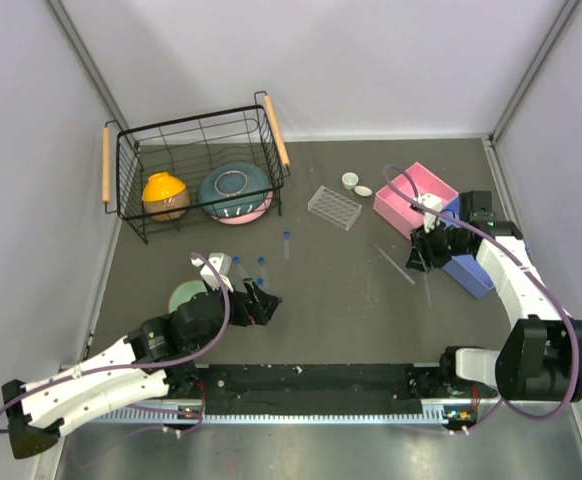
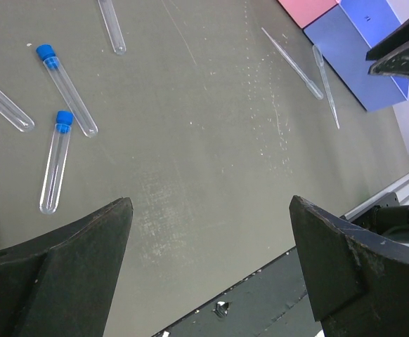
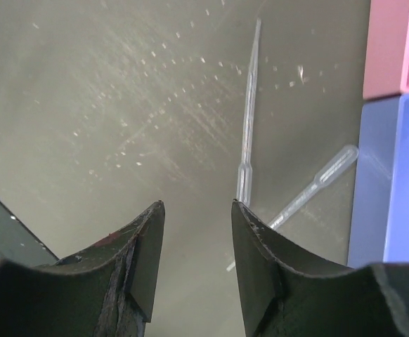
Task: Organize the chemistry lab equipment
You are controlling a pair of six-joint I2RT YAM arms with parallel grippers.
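Right wrist view: right gripper (image 3: 197, 210) open, empty, near two pipettes (image 3: 247, 119) flat on table (image 3: 85, 105) beside blue box (image 3: 387, 175). Light, thin, bendy, slippery: pinch gently at thicker barrel. Left gripper (image 2: 210, 207) wide open, tubes (image 2: 55, 161) nearby.

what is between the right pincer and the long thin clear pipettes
Nothing visible. The open right pincer hangs over the dark table, and both long thin clear pipettes lie just ahead of its tips, beside the blue rectangular box.

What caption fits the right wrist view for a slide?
Right gripper, fingers apart, poised over two pipettes beside the blue box.
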